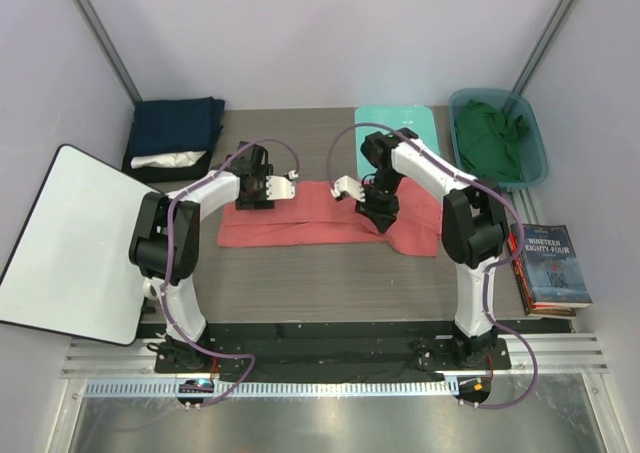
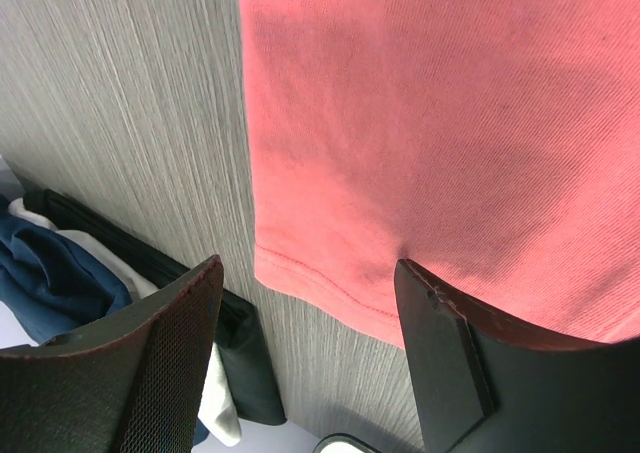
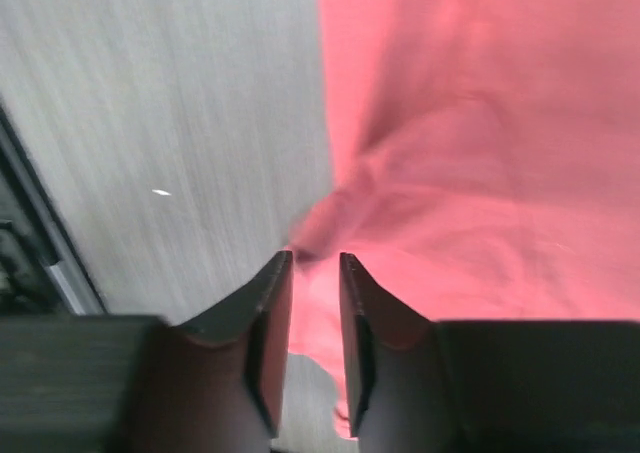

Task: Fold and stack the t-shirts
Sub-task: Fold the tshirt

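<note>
The coral-red t-shirt [image 1: 300, 223] lies folded into a long strip across the middle of the table. My left gripper [image 1: 256, 189] hovers over its back left edge. In the left wrist view the left gripper [image 2: 310, 268] is wide open, with the shirt's hem [image 2: 330, 293] between the fingers. My right gripper [image 1: 381, 215] is low on the shirt's right part. In the right wrist view the right gripper [image 3: 315, 258] has its jaws nearly together, with bunched red cloth [image 3: 450, 173] at the tips. A navy shirt [image 1: 178, 123] and a white one [image 1: 165, 159] are stacked at the back left.
A dark green shirt [image 1: 490, 138] fills a teal bin [image 1: 535, 163] at the back right. A mint-green board [image 1: 400, 123] lies behind the red shirt. A large white board [image 1: 70, 233] lies at the left and books [image 1: 550, 268] at the right. A black shirt lies at the bottom of the stack.
</note>
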Controlling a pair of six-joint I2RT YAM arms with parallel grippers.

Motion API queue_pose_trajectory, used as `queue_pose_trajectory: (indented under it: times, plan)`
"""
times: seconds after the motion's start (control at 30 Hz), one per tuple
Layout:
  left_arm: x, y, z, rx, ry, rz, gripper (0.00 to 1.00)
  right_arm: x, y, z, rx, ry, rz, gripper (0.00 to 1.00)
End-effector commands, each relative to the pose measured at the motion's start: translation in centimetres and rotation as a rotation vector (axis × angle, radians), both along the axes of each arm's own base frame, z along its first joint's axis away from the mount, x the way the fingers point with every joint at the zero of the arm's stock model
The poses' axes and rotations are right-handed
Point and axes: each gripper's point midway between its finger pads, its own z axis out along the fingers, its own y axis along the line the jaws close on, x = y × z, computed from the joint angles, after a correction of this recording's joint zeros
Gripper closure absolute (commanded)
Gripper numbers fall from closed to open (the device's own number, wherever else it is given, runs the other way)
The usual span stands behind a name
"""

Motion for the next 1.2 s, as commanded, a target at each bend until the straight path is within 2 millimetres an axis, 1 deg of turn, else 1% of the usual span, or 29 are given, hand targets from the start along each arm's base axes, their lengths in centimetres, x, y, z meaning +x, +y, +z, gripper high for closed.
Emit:
queue_pose_trajectory:
  times: [0.0, 0.07, 0.17, 0.2, 0.27, 0.3, 0.37, 0.4, 0.43, 0.47, 0.5, 0.53, 0.6, 0.63, 0.67, 0.77, 0.8, 0.93, 1.07, 1.1, 1.13, 1.17]
  plan:
    - [0.0, -0.6, 0.6, -0.018, -0.012, -0.025, 0.30, -3.3, -0.1, 1.7, -0.019, 0.039, 0.057, 0.62]
    - [0.0, -0.7, 0.6, -0.019, -0.010, -0.028, 0.30, -3.1, 0.0, 2.0, -0.017, 0.019, 0.047, 0.61]
    - [0.0, -0.7, 0.4, -0.018, -0.007, -0.028, 0.30, -2.0, -0.1, 2.2, -0.021, -0.030, 0.021, 0.60]
    - [0.0, -0.7, 0.4, -0.017, -0.010, -0.031, 0.30, -0.6, -0.3, 2.1, -0.026, -0.082, -0.029, 0.60]
    - [0.2, -0.7, 0.3, -0.014, -0.012, -0.030, 0.30, 1.5, -1.0, 1.6, -0.040, -0.143, -0.101, 0.60]
    - [0.2, -0.5, 0.2, -0.004, -0.013, -0.030, 0.30, 3.9, -2.2, 1.4, -0.070, -0.213, -0.197, 0.60]
    - [0.6, -0.4, 0.2, 0.007, -0.028, -0.033, 0.31, 6.5, -4.0, 1.1, -0.105, -0.279, -0.302, 0.60]
    - [0.7, -0.2, 0.1, 0.019, -0.033, -0.029, 0.31, 7.7, -4.9, 0.5, -0.125, -0.292, -0.353, 0.60]
    - [0.9, -0.2, 0.0, 0.027, -0.038, -0.041, 0.30, 9.4, -6.9, 0.4, -0.144, -0.318, -0.465, 0.60]
    - [1.1, -0.2, 0.0, 0.029, -0.047, -0.044, 0.30, 10.7, -7.4, 1.0, -0.130, -0.338, -0.516, 0.60]
    - [1.3, -0.2, 0.0, 0.030, -0.055, -0.047, 0.30, 11.5, -8.3, 1.1, -0.126, -0.342, -0.566, 0.60]
    - [1.5, -0.3, -0.1, 0.030, -0.058, -0.054, 0.30, 12.3, -9.7, 0.5, -0.130, -0.331, -0.652, 0.61]
    - [1.8, -0.3, -0.1, 0.037, -0.067, -0.076, 0.30, 12.7, -10.5, 0.4, -0.114, -0.322, -0.689, 0.61]
    - [1.8, -0.2, -0.4, 0.040, -0.066, -0.084, 0.30, 13.0, -11.0, 0.1, -0.124, -0.328, -0.703, 0.60]
    - [1.8, -0.3, -0.9, 0.046, -0.057, -0.102, 0.30, 13.0, -11.7, -0.3, -0.138, -0.324, -0.719, 0.60]
    - [1.4, -0.1, -2.3, 0.067, -0.028, -0.131, 0.31, 12.6, -12.6, -1.7, -0.157, -0.290, -0.738, 0.60]
    - [1.1, 0.0, -3.1, 0.085, -0.007, -0.153, 0.31, 12.5, -12.7, -2.0, -0.158, -0.281, -0.742, 0.59]
    - [0.4, 0.3, -4.9, 0.123, 0.026, -0.202, 0.31, 12.0, -13.4, -3.5, -0.164, -0.237, -0.756, 0.59]
    - [-0.1, 0.5, -5.8, 0.157, 0.049, -0.242, 0.32, 11.6, -13.4, -5.1, -0.173, -0.196, -0.746, 0.60]
    - [-0.5, 0.6, -6.2, 0.164, 0.059, -0.254, 0.32, 11.6, -13.3, -5.7, -0.176, -0.185, -0.744, 0.60]
    - [-0.6, 0.5, -6.1, 0.175, 0.058, -0.282, 0.32, 11.8, -13.3, -6.1, -0.178, -0.184, -0.747, 0.60]
    - [-1.2, 0.4, -6.4, 0.180, 0.070, -0.301, 0.32, 12.3, -13.2, -6.1, -0.173, -0.190, -0.748, 0.60]
